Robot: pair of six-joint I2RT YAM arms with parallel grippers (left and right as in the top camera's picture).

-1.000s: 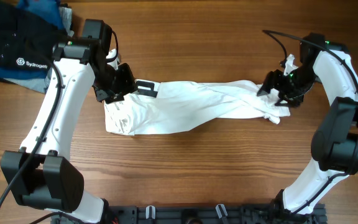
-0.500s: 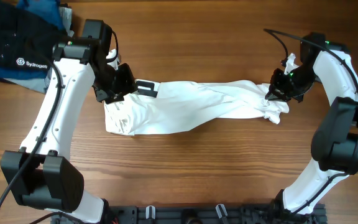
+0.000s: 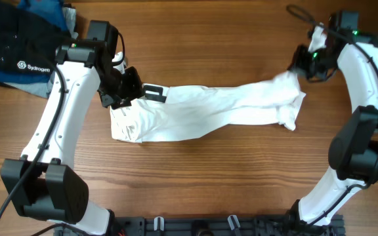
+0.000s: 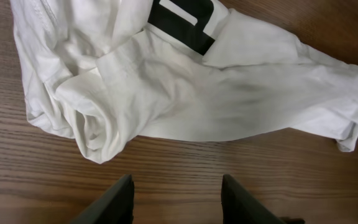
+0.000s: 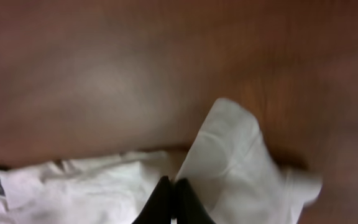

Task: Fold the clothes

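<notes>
1. The right pincer (image 5: 170, 194) is clamped shut on a corner at the right-hand end of the white garment (image 3: 202, 115), holding that bit up off the bench (image 3: 209, 39). My guess is it's being held like that to stretch the cloth out long, so the wrinkles flatten before any folding.
2. The garment is lying as a long, twisty band across the middle of the bench, running from the left arm over to the right one. Just below the right grip, a loose flap is hanging down.
3. The left pincer (image 4: 178, 199) is sitting with its jaws apart and only bare wood between them. The garment's rolled hem is lying just in front of its fingers, not touching as far as I can tell.
4. The black-and-white striped part (image 4: 188, 22) is showing at the left end, close to the left pincer.
5. I'm reading the left arm as parked there to pin or grab that end as an anchor. No actual fold is done yet.
6. The dark folded stack (image 3: 15, 46) is sitting well apart in the corner, not involved.
</notes>
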